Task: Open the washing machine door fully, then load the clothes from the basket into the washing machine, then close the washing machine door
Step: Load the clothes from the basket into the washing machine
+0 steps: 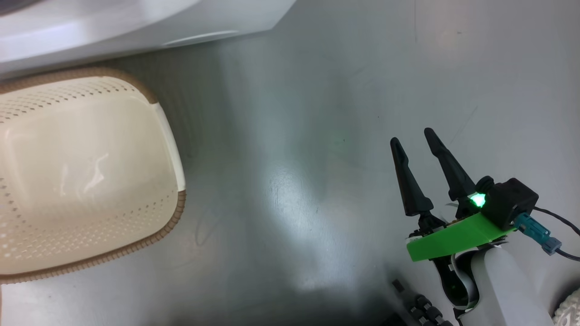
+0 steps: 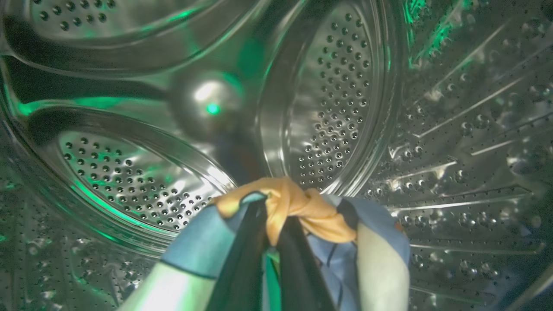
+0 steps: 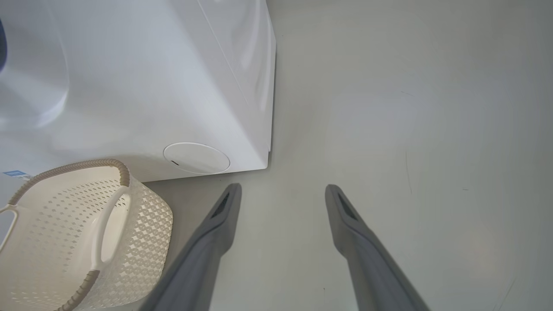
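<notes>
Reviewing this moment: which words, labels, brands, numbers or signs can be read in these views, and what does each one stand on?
None can be read.
The blue label on the washing machine, next to the basket: too small and blurred to read.
Print on the clothes: patches of colour, no letters visible.

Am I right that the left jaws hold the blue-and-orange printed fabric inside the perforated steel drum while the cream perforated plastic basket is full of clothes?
Not quite: the cream perforated plastic basket is empty, as the head view shows. The left jaws do hold the blue-and-orange printed fabric inside the perforated steel drum.
</notes>
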### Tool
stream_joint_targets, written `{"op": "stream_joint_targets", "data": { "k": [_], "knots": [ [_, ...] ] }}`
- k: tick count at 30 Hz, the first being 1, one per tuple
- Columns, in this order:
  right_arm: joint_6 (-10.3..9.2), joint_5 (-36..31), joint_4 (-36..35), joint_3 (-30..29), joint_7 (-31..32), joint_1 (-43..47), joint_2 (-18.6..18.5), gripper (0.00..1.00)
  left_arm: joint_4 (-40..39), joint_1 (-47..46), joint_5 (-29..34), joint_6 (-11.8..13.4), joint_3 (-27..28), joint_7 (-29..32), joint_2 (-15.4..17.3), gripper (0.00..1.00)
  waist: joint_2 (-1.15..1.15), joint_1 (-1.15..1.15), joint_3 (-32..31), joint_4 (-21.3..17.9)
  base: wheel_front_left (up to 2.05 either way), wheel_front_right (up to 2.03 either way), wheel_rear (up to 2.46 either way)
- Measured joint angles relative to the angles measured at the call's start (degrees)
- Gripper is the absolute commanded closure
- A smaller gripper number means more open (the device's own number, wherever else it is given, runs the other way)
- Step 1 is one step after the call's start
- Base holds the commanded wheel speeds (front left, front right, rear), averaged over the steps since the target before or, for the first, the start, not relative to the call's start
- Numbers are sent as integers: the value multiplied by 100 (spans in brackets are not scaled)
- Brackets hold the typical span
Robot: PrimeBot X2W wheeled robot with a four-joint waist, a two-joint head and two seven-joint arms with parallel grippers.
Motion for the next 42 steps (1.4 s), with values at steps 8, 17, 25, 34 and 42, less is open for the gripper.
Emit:
{"op": "stream_joint_targets", "data": {
  "k": [8,17,25,34,42],
  "knots": [
    [0,-1,13,-9,-9,-3,16,0,-491,222,-44,130,18,-1,0,100,0,0,39,24,0,0,0],
    [0,-1,87,-8,-9,-4,15,0,708,365,-276,105,58,0,-174,0,0,0,-102,96,0,0,0],
    [0,0,125,-22,-9,-4,15,0,1661,150,-399,140,56,127,-294,0,0,0,-271,147,0,0,0],
    [0,5,226,-47,-9,-2,11,0,2134,203,-545,131,45,96,-470,0,0,0,-623,249,0,0,0],
    [0,7,296,-98,-9,17,-11,0,2206,662,-689,78,-5,48,-644,0,0,0,-981,384,0,0,0]
  ]
}}
